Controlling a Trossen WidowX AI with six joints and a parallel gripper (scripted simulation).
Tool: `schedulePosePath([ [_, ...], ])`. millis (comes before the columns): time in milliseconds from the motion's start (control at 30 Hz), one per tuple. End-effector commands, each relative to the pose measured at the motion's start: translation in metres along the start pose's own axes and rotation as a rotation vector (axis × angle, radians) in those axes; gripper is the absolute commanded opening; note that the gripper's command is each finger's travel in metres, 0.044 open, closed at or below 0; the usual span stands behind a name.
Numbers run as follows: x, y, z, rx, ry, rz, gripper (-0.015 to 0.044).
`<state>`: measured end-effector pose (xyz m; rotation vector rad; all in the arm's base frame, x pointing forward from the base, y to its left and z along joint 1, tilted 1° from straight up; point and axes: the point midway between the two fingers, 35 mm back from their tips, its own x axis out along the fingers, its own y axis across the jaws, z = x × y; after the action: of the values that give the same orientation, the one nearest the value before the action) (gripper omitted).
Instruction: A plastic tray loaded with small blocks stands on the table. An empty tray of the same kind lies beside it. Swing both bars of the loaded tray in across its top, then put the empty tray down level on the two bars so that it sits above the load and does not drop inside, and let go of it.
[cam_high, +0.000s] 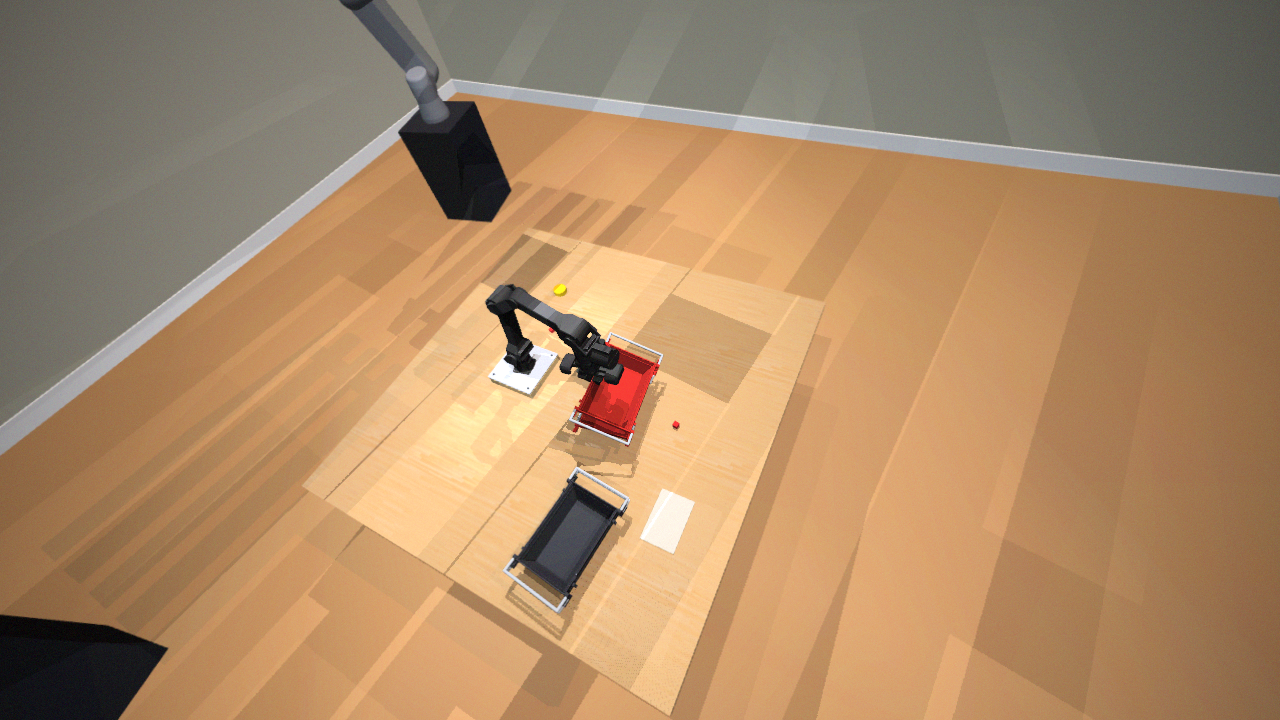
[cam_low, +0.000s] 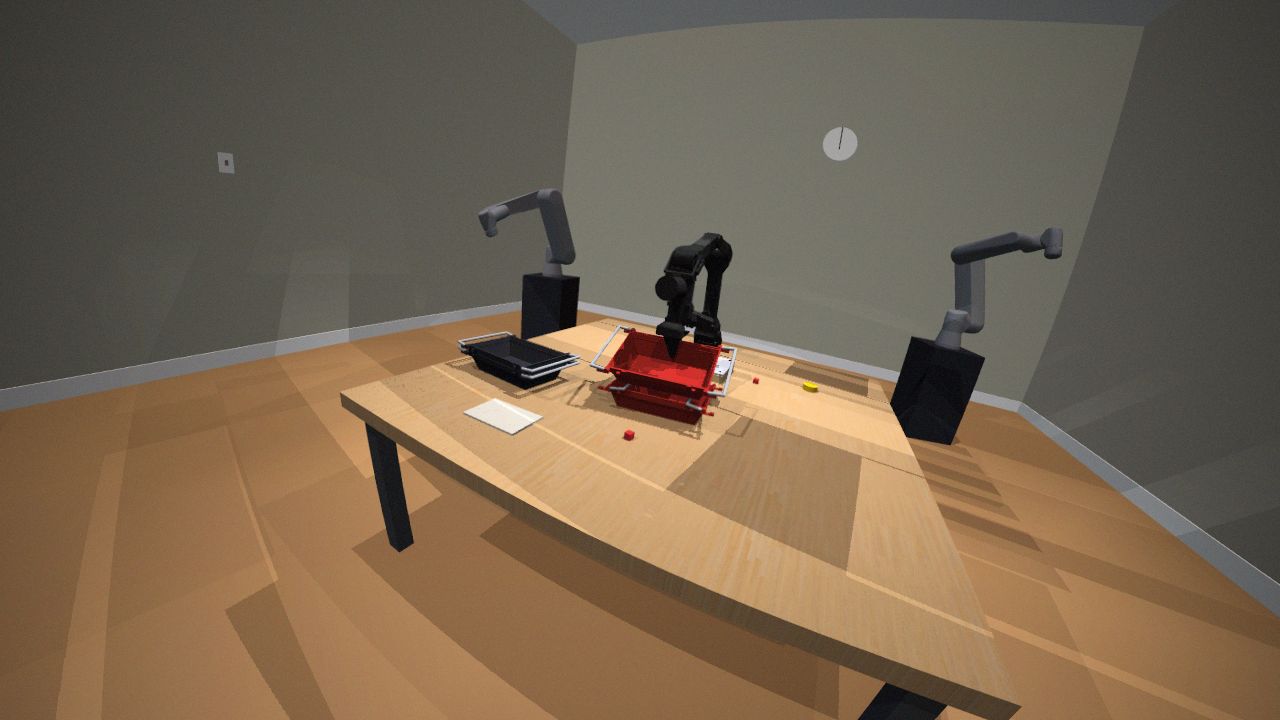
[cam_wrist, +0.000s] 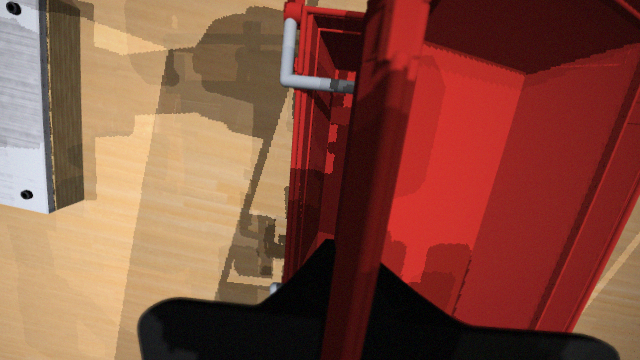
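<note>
My gripper (cam_high: 612, 373) (cam_low: 671, 351) (cam_wrist: 339, 249) is shut on the long side wall of an empty red tray (cam_high: 619, 394) (cam_low: 657, 362) (cam_wrist: 475, 165). It holds that tray close above a second red tray (cam_low: 653, 404) (cam_wrist: 309, 150), roughly in line with it. I cannot tell whether the two touch. A grey wire bar (cam_wrist: 300, 82) of the lower tray runs in under the held tray. The held tray's own bars (cam_low: 601, 347) stick out past its ends. The lower tray's load is hidden.
A black tray (cam_high: 568, 537) (cam_low: 514, 358) with wire bars and a white card (cam_high: 667, 521) (cam_low: 502, 415) lie at one end of the table. Loose red blocks (cam_high: 675, 424) (cam_low: 629, 435) and a yellow piece (cam_high: 560, 289) (cam_low: 810, 386) lie about. The arm's base plate (cam_high: 523, 374) (cam_wrist: 20, 110) is beside the trays.
</note>
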<state>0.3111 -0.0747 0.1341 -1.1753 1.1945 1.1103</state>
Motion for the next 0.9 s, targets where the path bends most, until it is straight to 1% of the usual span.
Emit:
schedulePosePath([
  [0, 0.0049, 0.0066, -0.0001, -0.004, 0.001, 0.015, 0.0000],
  [867, 0.0127, 0.0114, -0.0001, -0.004, 0.001, 0.016, 0.0000],
])
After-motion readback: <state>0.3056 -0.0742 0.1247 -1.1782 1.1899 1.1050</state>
